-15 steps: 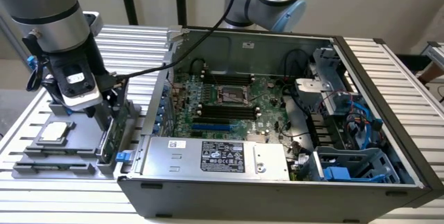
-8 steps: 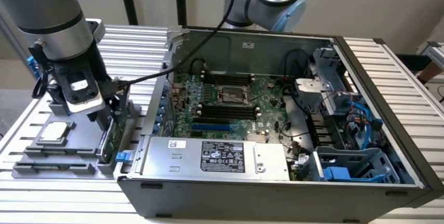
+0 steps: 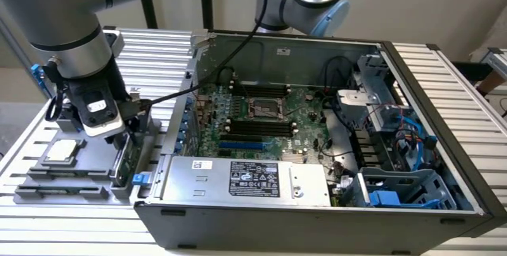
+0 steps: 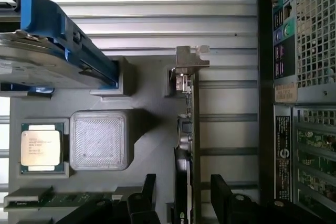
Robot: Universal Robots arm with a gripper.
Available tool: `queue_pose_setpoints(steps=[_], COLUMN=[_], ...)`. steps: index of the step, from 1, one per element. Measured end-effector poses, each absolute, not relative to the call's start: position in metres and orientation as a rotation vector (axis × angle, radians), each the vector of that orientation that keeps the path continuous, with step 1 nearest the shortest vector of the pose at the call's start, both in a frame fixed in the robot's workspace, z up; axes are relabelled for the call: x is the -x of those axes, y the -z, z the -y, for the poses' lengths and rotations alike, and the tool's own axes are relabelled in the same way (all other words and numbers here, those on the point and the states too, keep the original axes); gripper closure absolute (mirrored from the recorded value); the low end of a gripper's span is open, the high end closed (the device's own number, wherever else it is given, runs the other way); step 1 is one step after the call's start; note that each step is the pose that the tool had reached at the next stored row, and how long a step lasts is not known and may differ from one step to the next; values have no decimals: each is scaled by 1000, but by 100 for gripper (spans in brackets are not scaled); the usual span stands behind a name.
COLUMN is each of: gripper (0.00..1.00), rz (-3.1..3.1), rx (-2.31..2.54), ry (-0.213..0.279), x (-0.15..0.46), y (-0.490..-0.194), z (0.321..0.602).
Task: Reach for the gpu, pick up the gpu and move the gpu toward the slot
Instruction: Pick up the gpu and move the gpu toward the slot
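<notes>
- The ribbed metal worktop (image 3: 467, 89) carried everything in the scene.
- An open computer case (image 3: 317, 220) lay on the worktop, towards the exterior view's right, with its green motherboard (image 3: 262, 119) facing up.
- The robot arm (image 3: 75, 36) reached down on the exterior view's left, outside the case. A second arm (image 3: 317, 0) stood behind the case.
- A grey holder tray (image 4: 152, 85) lay on the worktop just beside the case and kept several parts in its own pockets.
- A silver hard drive in a blue frame (image 4: 52, 51) stood tilted in one pocket of the tray.
- The gpu (image 4: 192, 129) stood on its edge in a narrow pocket of the tray, on the side nearest to the case. In the wrist view it appeared edge-on, with its silver bracket (image 4: 191, 59) at the far end. It was still in the tray, not lifted and not inside the case.
- The gripper (image 4: 182, 182) hung directly over the near end of the gpu. Its two black fingers (image 4: 149, 190) were spread wide, one on each side of the card, and they pinched nothing. I could not tell if a finger already touched the card.
- A square grey block (image 4: 98, 140) rose from the tray between the gpu and the chip.
- A small square silver chip (image 4: 42, 148) lay flat in its pocket, well apart from the gpu.
</notes>
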State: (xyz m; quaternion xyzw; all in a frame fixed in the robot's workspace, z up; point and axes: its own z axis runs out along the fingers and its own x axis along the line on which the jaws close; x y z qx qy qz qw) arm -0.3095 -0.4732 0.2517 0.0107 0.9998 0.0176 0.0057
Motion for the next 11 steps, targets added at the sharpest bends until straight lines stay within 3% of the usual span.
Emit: queue_pose_setpoints(steps=[11], gripper=[49], rz=[-3141], rx=[-76], ry=[-54], x=[309], y=[-239], z=[473])
